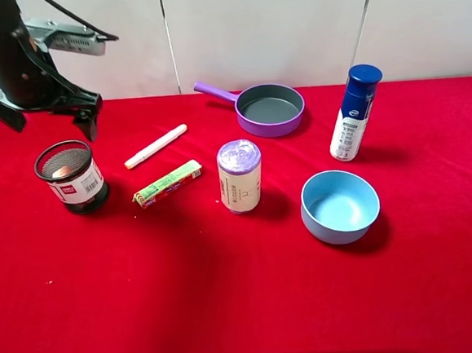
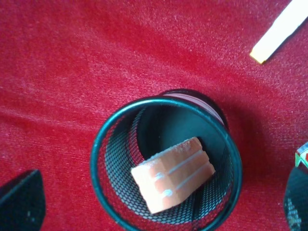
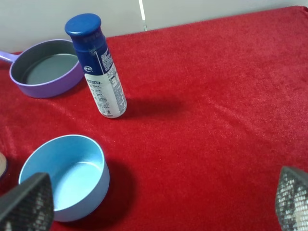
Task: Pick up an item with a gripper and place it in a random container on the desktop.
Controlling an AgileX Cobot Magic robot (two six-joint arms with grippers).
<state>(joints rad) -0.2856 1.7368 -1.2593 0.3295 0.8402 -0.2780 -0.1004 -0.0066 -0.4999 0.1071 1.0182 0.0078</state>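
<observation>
The item, a cream and pinkish layered block, lies inside the black wire-mesh container, leaning on its wall. In the exterior high view the container stands at the left of the red table, and the item shows faintly through its mouth. My left gripper hangs open and empty above and just behind the container; in the left wrist view its jaws stand wide on either side of the container. My right gripper is open and empty over the right side of the table. It is out of the exterior high view.
A white marker pen and a green stick-pack lie right of the container. A purple-topped roll stands mid-table. A purple pan, a blue-capped bottle and a light blue bowl are to the right.
</observation>
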